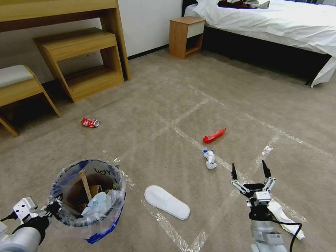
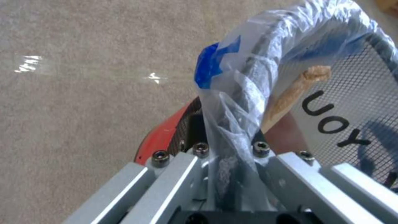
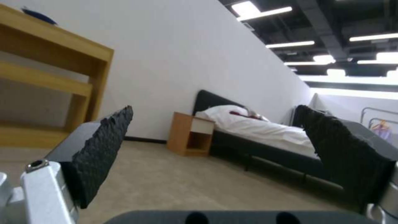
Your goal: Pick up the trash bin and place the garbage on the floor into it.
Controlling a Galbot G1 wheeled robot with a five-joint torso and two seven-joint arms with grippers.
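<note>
The trash bin (image 1: 89,199), red and blue with a crinkled clear liner, is at the lower left of the head view. My left gripper (image 1: 52,207) is shut on its near rim; the left wrist view shows the left gripper (image 2: 230,149) clamping liner and mesh wall (image 2: 352,102). Inside lie a wooden stick (image 1: 85,183), a blue mask (image 1: 96,203) and brown paper. On the floor (image 1: 168,105) lie a red can (image 1: 90,122), a red wrapper (image 1: 214,135), a crumpled white-and-blue piece (image 1: 210,159) and a white slipper (image 1: 167,202). My right gripper (image 1: 250,170) is open and empty, fingers pointing up, right of the slipper.
A second white flat piece (image 1: 285,217) lies beside my right wrist. Wooden desk shelves (image 1: 80,59) and a stool (image 1: 19,87) stand at the back left, a nightstand (image 1: 186,36) and a bed (image 1: 280,28) at the back right. Shiny tape strips cross the carpet.
</note>
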